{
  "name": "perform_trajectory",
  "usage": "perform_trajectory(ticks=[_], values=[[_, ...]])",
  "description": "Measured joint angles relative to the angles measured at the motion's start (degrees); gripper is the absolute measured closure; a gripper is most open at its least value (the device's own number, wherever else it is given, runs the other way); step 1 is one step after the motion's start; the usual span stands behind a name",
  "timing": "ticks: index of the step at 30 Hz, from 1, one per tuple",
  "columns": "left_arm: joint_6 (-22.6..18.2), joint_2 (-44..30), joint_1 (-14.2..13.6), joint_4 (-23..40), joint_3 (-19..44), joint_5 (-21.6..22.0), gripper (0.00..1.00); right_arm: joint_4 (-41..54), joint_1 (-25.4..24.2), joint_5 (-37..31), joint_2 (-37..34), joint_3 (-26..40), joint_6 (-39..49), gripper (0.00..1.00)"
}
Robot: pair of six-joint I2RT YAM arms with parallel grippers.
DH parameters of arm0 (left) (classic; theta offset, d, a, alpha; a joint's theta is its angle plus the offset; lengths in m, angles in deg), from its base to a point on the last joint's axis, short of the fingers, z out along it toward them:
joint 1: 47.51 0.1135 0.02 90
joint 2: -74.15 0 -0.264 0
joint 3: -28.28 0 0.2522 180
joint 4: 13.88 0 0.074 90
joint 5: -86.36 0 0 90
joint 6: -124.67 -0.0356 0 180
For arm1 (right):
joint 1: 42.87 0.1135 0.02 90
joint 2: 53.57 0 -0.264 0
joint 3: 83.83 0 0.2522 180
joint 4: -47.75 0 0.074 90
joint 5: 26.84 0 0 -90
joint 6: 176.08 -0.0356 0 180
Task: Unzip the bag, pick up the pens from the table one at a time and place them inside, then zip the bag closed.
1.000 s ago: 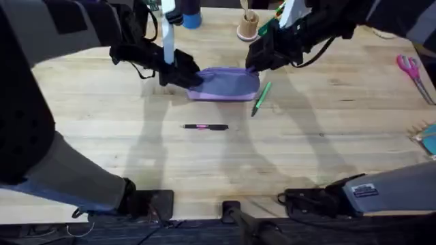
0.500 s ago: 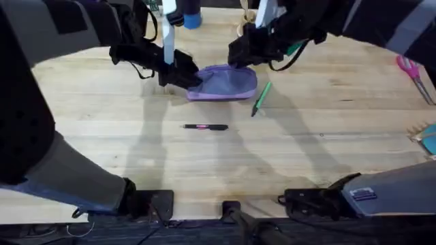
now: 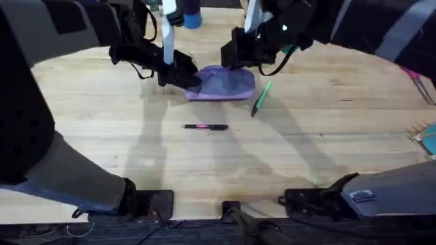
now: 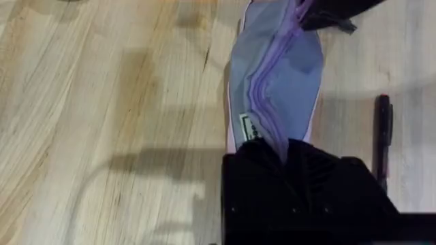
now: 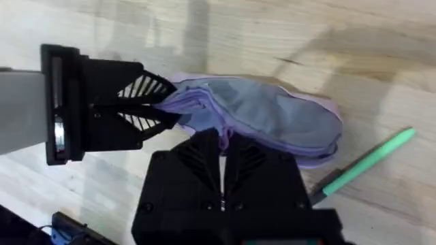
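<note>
Overhead view: the bag [image 3: 221, 84] lies far back on the desk [image 3: 306, 156], clamped between both arms; the green pen [image 3: 261, 99] lies just beside its right end, the black pen [image 3: 205, 126] nearer the bases, apart from it.
Left end effector [image 3: 184, 76]: closed on the bag's left end, anchoring it; the left wrist view shows the fabric running into its black fingers [image 4: 300, 163].
Right end effector [image 3: 235, 58]: fingers nearly together at the zipper [image 5: 225, 139], seemingly pinching the pull.
Risk, slip: the pull looks small, so it could escape the pinch and leave the zipper stuck partway.
Risk, drag: if the anchor loosens, the soft bag will likely bunch or slide instead of opening.
Risk, pen: a shifting bag may nudge the green pen.
Pose: both arms reach far forward, wrists angled down, meeting over the bag.
</note>
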Motion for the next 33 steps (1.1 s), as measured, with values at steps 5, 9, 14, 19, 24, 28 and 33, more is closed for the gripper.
perform_trajectory(ticks=[5,9,14,19,24,28,33], values=[[0.00,0.00,0.00,0.00,0.00,-0.06,0.958,0.22,-0.09,-0.38,0.00,0.00,-0.39,0.969],[-0.02,0.00,0.00,-0.07,0.00,-0.46,0.958,1.35,-0.20,-2.93,0.00,0.00,-0.41,0.969],[-0.01,0.00,0.00,-0.36,0.00,-1.16,0.958,1.72,-2.21,-3.83,0.00,0.00,-0.46,0.969],[0.00,0.02,-0.40,-0.63,0.00,-3.24,0.958,1.78,-5.76,-2.99,0.00,0.00,-2.27,0.969],[0.00,0.00,-0.81,-0.59,0.00,-3.62,0.959,1.89,-6.37,-2.61,0.00,0.01,-3.16,0.969],[0.00,0.00,-0.81,-0.39,0.00,-3.58,0.959,1.82,-5.17,-2.95,-0.02,0.00,-3.40,0.969],[0.00,0.00,-0.76,-0.33,0.00,-3.44,0.959,1.73,-1.99,-4.35,0.00,0.00,-3.40,0.969]])
